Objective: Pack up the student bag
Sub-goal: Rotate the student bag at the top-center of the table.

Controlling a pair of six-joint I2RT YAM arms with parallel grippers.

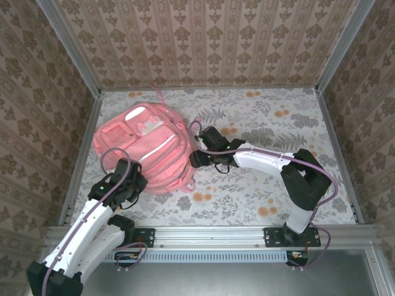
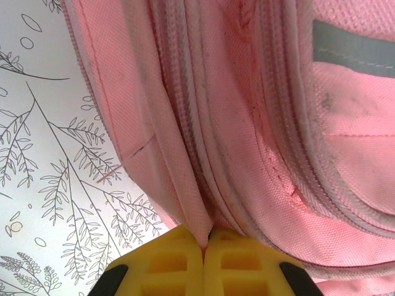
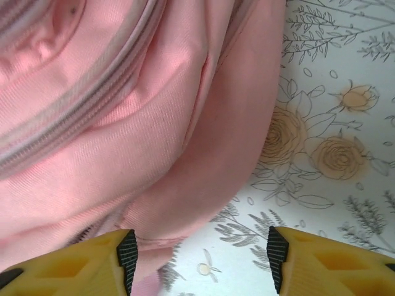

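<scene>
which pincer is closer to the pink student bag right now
Left. The left pincer is shut on a fold at the student bag's near edge. The right pincer stands open at the bag's right side, with fabric lying between its fingers, unclamped.

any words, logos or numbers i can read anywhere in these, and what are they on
No text can be read in any view.
Large soft pink fabric backpack: no legible brand or label; its pale patch is too small to tell whether it carries print.
Grey reflective stripe: blank.
Floral table cover: pattern only, no lettering.
</scene>
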